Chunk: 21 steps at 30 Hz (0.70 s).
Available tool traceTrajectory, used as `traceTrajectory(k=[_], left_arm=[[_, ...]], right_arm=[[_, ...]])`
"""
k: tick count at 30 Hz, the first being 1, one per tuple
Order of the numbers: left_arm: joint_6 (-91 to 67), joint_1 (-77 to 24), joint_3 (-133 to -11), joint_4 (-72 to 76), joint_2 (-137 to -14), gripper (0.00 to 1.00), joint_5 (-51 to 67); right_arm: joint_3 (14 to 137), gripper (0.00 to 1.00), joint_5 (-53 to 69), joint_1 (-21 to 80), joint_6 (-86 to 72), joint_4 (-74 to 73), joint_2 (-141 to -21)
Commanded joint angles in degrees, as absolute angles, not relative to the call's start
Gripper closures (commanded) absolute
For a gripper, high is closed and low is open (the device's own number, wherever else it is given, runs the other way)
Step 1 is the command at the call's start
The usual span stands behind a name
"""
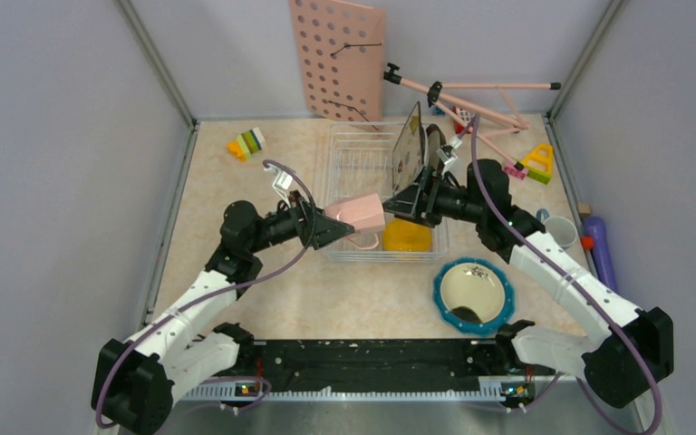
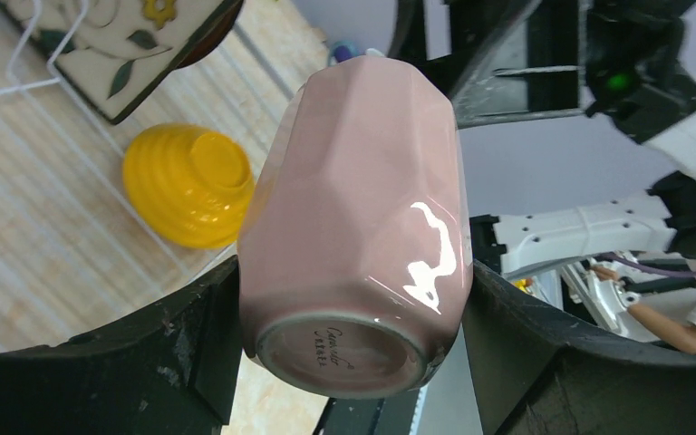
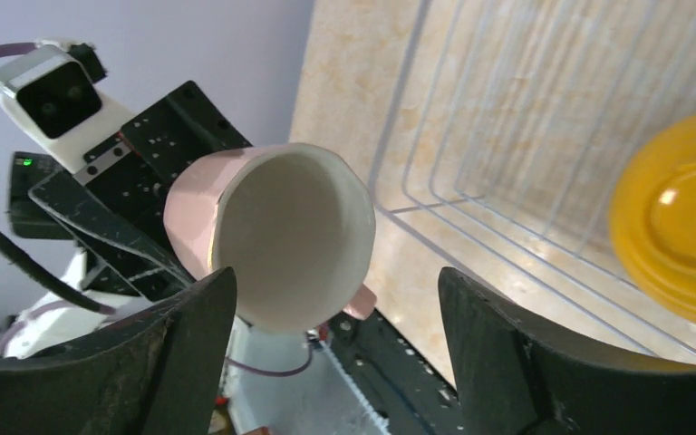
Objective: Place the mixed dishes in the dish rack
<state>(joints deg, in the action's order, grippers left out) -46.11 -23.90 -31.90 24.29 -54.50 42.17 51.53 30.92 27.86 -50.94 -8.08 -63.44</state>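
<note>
My left gripper (image 1: 348, 223) is shut on the pink cup (image 2: 362, 199), which lies on its side in the jaws over the near left part of the white wire dish rack (image 1: 344, 138). Just right of the cup (image 1: 361, 213), my right gripper (image 1: 401, 207) stands open with nothing between its fingers; its wrist view looks into the cup's mouth (image 3: 281, 236). A square floral plate (image 1: 407, 145) stands upright in the rack with a brown-rimmed plate (image 1: 434, 143) behind it. The yellow-orange bowl (image 1: 406, 236) sits upside down in the near right corner. A teal dotted dish (image 1: 473, 294) lies on the table.
A small white cup (image 1: 559, 230) and a purple cylinder (image 1: 602, 250) sit at the right edge. Toy blocks (image 1: 246, 143) lie far left, others (image 1: 536, 163) far right by a pink tripod. A pink pegboard (image 1: 340, 59) leans on the back wall.
</note>
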Motion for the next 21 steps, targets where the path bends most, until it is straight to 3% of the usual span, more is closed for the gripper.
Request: traceTrajectory(k=[1, 7, 17, 21], left_arm=[[-37.51, -24.15, -37.26, 16.42, -53.47, 1.00, 37.07], [-31.60, -25.41, -40.65, 8.13, -56.24, 1.00, 33.68], [-18.70, -30.41, -55.95, -16.60, -67.80, 1.00, 21.35], [-17.66, -32.73, -58.52, -19.76, -70.75, 1.00, 16.92]], right_arm=[[56.36, 0.16, 20.73, 26.91, -42.98, -18.48, -59.99], [57.16, 0.06, 11.34, 26.94, -38.84, -26.52, -56.86], [57.56, 0.06, 6.27, 26.89, -35.74, -29.49, -55.39], [57.98, 0.06, 4.84, 26.91, -34.25, -30.12, -55.35]])
